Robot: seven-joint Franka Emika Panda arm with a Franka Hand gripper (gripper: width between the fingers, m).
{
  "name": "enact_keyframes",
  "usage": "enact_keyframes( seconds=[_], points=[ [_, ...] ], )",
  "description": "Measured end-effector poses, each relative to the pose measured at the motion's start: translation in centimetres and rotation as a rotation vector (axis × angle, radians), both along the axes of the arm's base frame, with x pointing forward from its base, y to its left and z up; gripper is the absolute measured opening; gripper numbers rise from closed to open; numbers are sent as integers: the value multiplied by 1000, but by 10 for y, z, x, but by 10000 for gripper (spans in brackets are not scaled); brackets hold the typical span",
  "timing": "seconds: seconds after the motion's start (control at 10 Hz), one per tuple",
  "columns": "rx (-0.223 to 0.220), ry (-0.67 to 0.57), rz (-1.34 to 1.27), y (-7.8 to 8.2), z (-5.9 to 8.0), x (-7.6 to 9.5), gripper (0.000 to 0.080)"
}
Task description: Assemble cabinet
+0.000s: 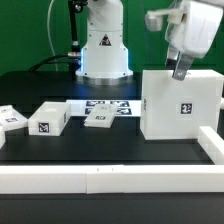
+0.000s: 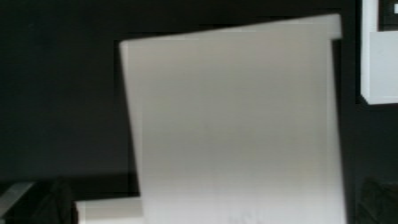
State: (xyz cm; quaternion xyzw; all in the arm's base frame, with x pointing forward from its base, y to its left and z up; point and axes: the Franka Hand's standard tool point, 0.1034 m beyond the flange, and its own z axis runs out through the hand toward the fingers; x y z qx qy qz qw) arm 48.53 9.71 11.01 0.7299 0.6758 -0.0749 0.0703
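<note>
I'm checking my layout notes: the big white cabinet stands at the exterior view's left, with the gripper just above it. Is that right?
Not quite. The exterior view shows the cabinet standing at that view's right, not its left. The rest holds: the gripper hangs just above its top.

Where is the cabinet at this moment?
In the exterior view the cabinet stands on the table at the right, just below the fingers, with the marker board to its left and the white rail in front.
</note>
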Motion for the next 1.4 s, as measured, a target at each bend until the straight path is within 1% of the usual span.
enact_keyframes(
  seconds=[0.2,0.5,0.8,1.0,1.1,1.2,1.3,1.4],
  points=[
    [0,13,-12,1,-10,-5,796],
    [-10,13,-45,5,-16,-10,796],
    [-11,33,-48,3,-26,-14,796],
    [-12,35,-48,3,-27,-15,796],
    [-12,35,-48,3,-27,-15,667],
    [-12,35,-48,3,-27,-15,667],
    [-12,35,-48,3,-27,-15,528],
    [-12,35,-48,3,-27,-15,439]
  ],
)
